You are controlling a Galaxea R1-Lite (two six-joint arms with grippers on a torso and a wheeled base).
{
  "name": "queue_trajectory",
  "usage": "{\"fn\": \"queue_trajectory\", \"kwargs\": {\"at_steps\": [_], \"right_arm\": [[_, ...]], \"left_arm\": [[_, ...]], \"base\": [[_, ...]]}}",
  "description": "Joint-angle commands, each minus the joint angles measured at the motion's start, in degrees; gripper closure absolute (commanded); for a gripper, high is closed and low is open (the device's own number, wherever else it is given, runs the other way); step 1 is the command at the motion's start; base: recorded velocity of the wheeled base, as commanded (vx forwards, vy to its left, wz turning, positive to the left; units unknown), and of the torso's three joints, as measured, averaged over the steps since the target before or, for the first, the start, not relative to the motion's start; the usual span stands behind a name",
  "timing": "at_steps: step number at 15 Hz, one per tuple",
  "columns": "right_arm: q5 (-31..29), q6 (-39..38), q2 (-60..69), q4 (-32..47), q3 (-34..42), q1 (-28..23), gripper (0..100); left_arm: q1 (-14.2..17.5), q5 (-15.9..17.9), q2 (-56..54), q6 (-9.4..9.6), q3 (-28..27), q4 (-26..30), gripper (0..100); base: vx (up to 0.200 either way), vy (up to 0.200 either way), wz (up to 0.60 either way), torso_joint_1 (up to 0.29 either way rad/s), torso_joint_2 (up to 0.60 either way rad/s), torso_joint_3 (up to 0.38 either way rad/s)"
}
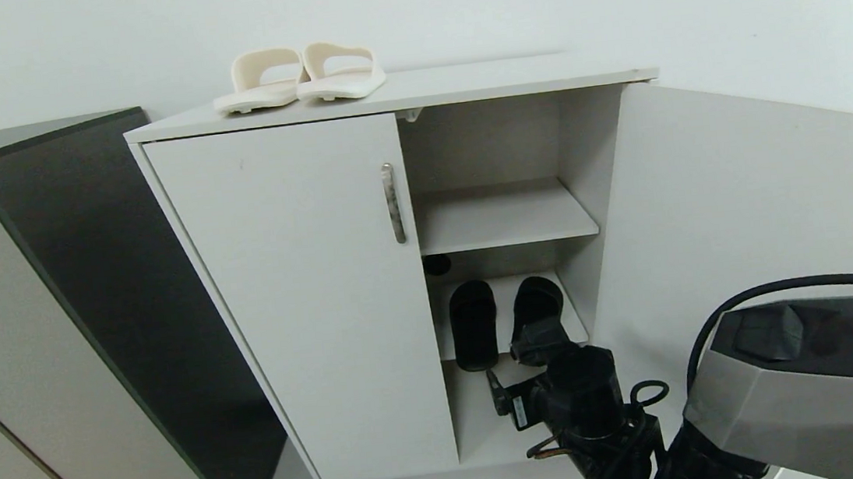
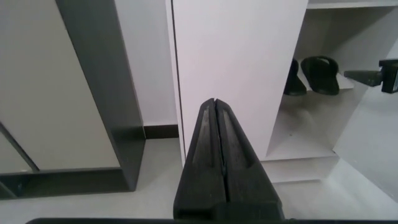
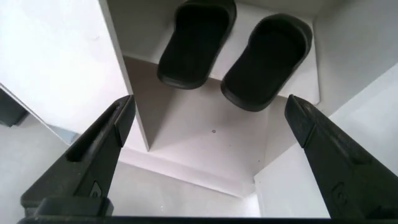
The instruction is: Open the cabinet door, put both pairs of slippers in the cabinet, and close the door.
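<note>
1. Right gripper (image 3: 209,106) fingers spread wide, empty, just in front of the black pair (image 3: 196,43) on the lower shelf (image 1: 505,294)
2. Left gripper (image 2: 214,106) pressed together, holding nothing, low beside the cabinet (image 1: 298,283)
3. Door (image 1: 743,193) open, one pair in; cream pair (image 1: 297,76) on top waits, then closing
4. Slippers look smooth, rubbery, broad-strapped; cabinet is flat matte white board with a metal bar handle (image 1: 392,203)

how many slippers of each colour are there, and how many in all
black slippers: 2, inside the cabinet
cream slippers: 2, on top of the cabinet
total: 4
</note>
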State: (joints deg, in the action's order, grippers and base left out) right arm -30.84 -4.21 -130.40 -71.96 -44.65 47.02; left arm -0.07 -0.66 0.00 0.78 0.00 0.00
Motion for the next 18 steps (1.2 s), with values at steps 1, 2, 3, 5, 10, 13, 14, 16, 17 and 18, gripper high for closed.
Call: {"fn": "queue_trajectory", "kwargs": {"at_steps": [1,2,3,5,10,13,14,16,17,18], "right_arm": [[0.0,0.0,0.0,0.1,0.0,-0.1,0],[0.0,0.0,0.1,0.0,0.1,-0.2,0],[0.2,0.1,0.1,-0.1,0.4,-0.2,0],[0.7,0.0,0.2,-0.3,0.9,-0.2,0],[2.7,2.0,0.8,-2.7,3.1,-0.2,0],[2.7,3.4,0.7,-3.8,3.6,-0.2,0],[2.7,3.4,0.7,-4.2,3.6,-0.2,0],[3.2,3.5,0.8,-4.3,4.6,-0.3,0],[4.8,3.5,1.0,-5.1,5.6,-0.3,0],[5.5,3.5,1.0,-5.7,5.7,-0.3,0]], "left_arm": [[0.0,0.0,0.1,0.01,0.0,0.0,100],[0.0,-0.1,0.1,0.01,0.0,0.0,100],[0.0,0.0,0.1,0.01,0.0,0.1,100],[0.0,0.0,0.1,0.1,0.0,0.0,100],[0.0,0.0,0.1,0.1,0.0,0.0,100],[0.0,-0.1,0.1,0.1,0.0,0.0,100],[0.0,-0.1,0.1,0.1,0.0,0.0,100],[0.0,-0.4,0.1,0.01,0.0,0.0,100],[0.0,-0.4,0.1,-0.25,0.0,0.0,100],[0.0,-0.4,0.1,-0.25,0.0,0.0,100]], "base": [[0.0,0.2,0.0,0.012,0.0,0.002],[0.0,0.2,0.0,0.017,0.01,0.002],[0.0,0.2,0.0,0.007,0.01,0.012],[0.0,0.2,0.0,0.002,0.0,0.0],[0.0,0.2,0.0,0.002,0.0,0.002],[0.0,0.2,0.0,-0.001,0.0,0.009],[0.0,0.2,0.0,0.002,0.0,0.007],[0.0,0.1,0.0,0.001,0.0,0.001],[0.0,0.0,0.0,0.0,0.0,0.0],[0.0,0.0,0.0,0.0,0.0,0.0]]}}
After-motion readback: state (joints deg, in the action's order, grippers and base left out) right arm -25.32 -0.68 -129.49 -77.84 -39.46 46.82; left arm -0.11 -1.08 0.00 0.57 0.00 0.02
